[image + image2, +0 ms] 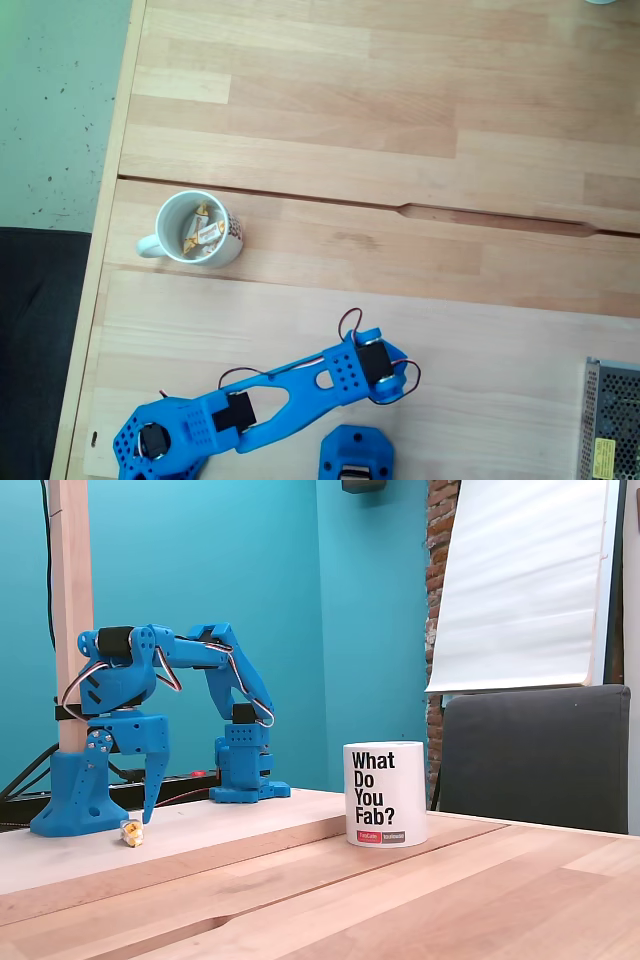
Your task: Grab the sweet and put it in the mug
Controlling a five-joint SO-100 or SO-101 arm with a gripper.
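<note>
Gripper [108,820]: at the left of a fixed view taken from the side, pointing down at the tabletop. Its broad finger and its tapered finger [152,780] stand clearly apart, with nothing clamped between them.
Loose sweet [131,832]: a small wrapped candy with yellow-orange ends. It lies on the wood at lower left of the side view, just beside the tip of the tapered finger. Whether they touch cannot be told.
Mug [232,240]: white and upright at left centre of the fixed view from above, with its handle pointing to frame left. In the side view the mug [385,793] stands at centre, well apart from the gripper, and reads "What Do You Fab?".
Sweets in the mug [206,232]: cream and gold wrappers show on its floor from above.
Arm [300,390]: blue, folded along the bottom edge of the view from above.
Table [400,120]: light wooden planks.
Metal mesh box [612,420]: at the lower right corner, seen from above.
Chair back [530,755]: dark, at the right of the side view.
</note>
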